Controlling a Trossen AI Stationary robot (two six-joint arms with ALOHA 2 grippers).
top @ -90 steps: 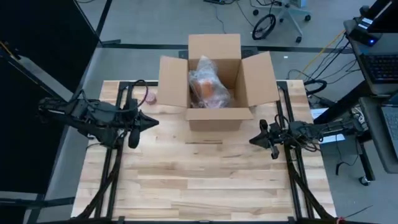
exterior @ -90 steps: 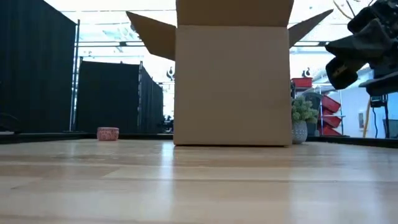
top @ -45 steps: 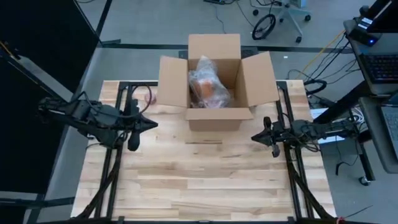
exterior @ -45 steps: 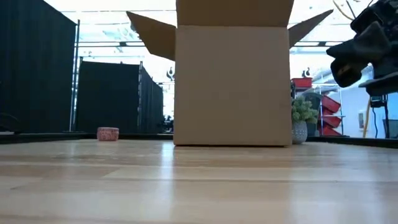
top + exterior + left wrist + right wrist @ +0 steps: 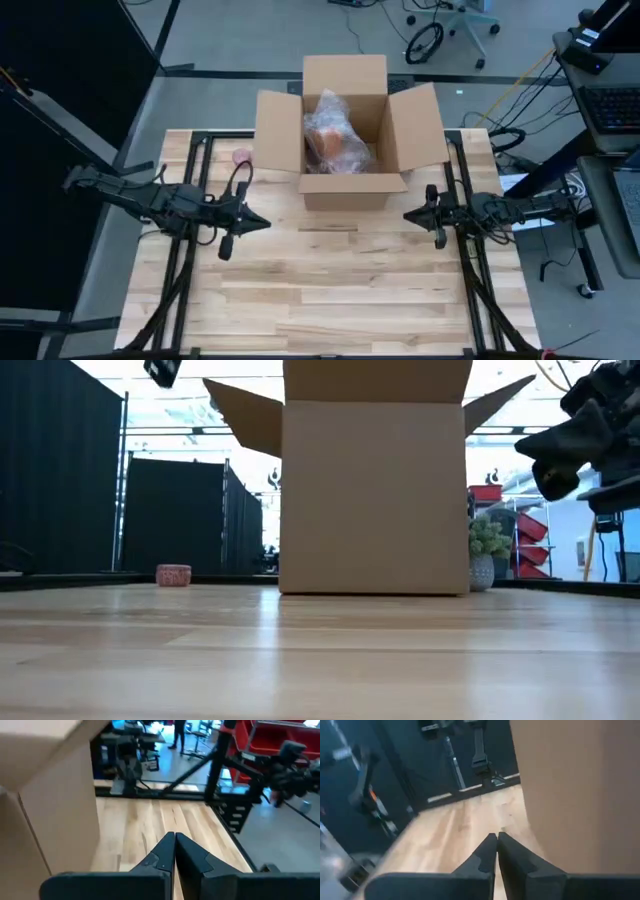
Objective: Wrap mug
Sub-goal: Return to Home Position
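Left gripper (image 5: 258,222) hangs over the table (image 5: 330,295) with its tip turned toward the middle, clenched: in its wrist view the two fingers (image 5: 159,859) lie pressed together with nothing between them. Just beyond it, toward the table's far edge, stands the open cardboard box (image 5: 345,190). The gripper is near the box's front corner but apart from it, and one cardboard wall (image 5: 50,820) shows close alongside the fingers. Farther out on the same side, behind the gripper and beside the box's outer flap, a small pink round thing (image 5: 241,156) sits on the wood.

Facing it across the table, the right gripper (image 5: 408,215) is also closed on nothing, its fingers (image 5: 485,859) meeting in a tight line. It hovers just off the box's other front corner without touching it, and the box wall (image 5: 570,795) rises right beside it. From table height this gripper (image 5: 560,455) shows raised well above the wood.

Between and beyond the two grippers, inside the box, rests the bubble-wrapped bundle (image 5: 338,125). The orange cup (image 5: 328,146) shows through the clear wrap. All four flaps stand open, and the box sits flat on the table (image 5: 320,650).
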